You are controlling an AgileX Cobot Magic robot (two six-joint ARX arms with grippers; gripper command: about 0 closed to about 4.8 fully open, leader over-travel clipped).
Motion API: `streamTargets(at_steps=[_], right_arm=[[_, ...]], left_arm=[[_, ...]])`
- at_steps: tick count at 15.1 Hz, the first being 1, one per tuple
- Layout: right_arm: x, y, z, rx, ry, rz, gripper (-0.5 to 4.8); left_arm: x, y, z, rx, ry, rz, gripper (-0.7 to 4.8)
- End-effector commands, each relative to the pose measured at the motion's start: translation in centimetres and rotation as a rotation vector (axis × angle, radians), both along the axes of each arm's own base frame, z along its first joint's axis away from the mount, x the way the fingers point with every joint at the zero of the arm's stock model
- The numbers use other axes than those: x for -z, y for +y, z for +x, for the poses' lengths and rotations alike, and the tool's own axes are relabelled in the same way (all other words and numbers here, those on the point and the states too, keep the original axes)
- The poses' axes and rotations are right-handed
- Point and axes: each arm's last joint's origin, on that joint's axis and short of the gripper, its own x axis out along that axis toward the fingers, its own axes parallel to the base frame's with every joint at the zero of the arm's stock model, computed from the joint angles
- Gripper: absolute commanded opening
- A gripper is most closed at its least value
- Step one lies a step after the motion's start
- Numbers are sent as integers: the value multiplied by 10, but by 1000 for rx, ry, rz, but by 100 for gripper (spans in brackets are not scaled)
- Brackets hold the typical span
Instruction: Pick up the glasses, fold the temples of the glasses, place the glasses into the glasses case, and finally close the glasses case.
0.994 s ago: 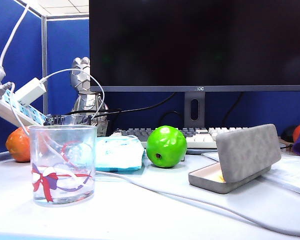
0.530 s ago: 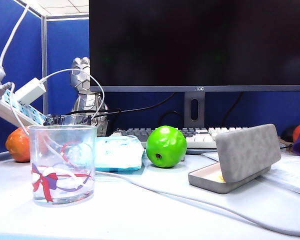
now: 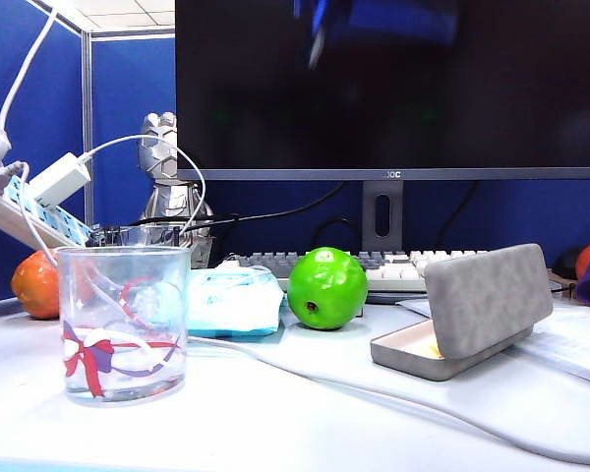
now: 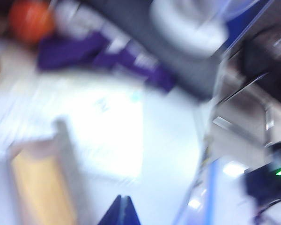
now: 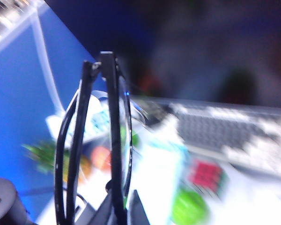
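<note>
The right gripper (image 5: 119, 208) is clamping the glasses (image 5: 96, 140) between its fingers, the thin black frame standing up and away from the fingertips with the temples (image 5: 77, 136) lying folded against it; beyond the held glasses, much blurred, a keyboard (image 5: 225, 133) and a green apple (image 5: 189, 211) are showing. The left gripper (image 4: 121, 213) is showing only as a dark blue tip with its fingers pressed together and nothing between them; just beside and ahead of that tip the glasses case (image 4: 42, 183) is lying open, its pale beige lining facing the camera, though the blur is hiding finer detail. In the exterior view a blurred dark blue gripper tip is appearing at the top edge, in front of the monitor; the glasses case (image 3: 467, 310) is sitting on the white table (image 3: 275, 423) with its grey lid tilted up, near the green apple (image 3: 326, 287), with a printed drinking glass (image 3: 123, 323) and a light-blue tissue pack (image 3: 234, 300) further along.
</note>
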Motion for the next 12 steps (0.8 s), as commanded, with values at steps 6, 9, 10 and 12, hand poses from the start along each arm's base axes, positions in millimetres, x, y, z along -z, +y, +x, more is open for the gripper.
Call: streamTargets(at_steps=[6,9,10,12], right_arm=[[14,-5,-1,126,77,-183,-6],[14,-5,0,125,78,-182,-6],[14,-5,0,124,78,-182,-6],[15,-5,0,124,79,-182,-6]], left_arm=[[61,-22,16,-12,85,169,55],[71,-32,12,1,90,193,193],[74,-37,9,-9,74,205,193],[83,-47,6,-40,64,225,193]])
